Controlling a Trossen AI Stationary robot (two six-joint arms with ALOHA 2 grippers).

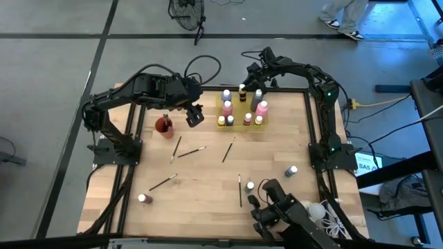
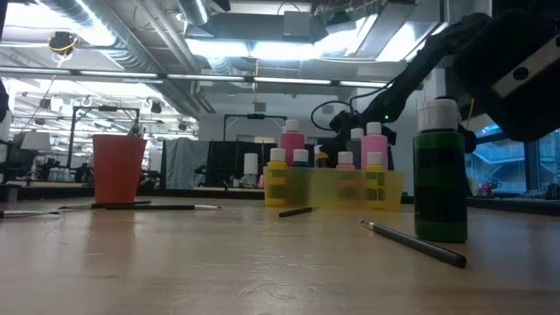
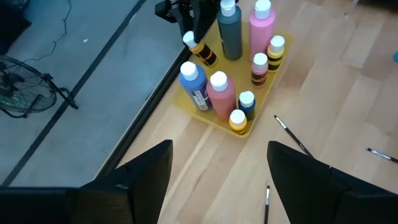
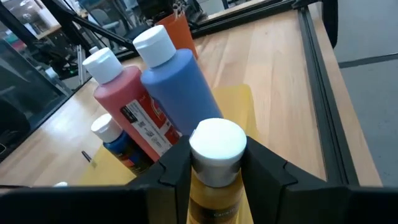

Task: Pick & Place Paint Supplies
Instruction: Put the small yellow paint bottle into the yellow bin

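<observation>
One yellow btl [image 4: 214,163] – right claw [image 4: 214,171] gripping

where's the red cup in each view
High view: the red cup stands on the table's left side, below the left gripper's arm.
Low view: far left, left of the yellow tray.
Left wrist view: not in it.
Right wrist view: only an orange-red sliver behind the blue bottle.
Shared landmark: the yellow tray of bottles.
</observation>
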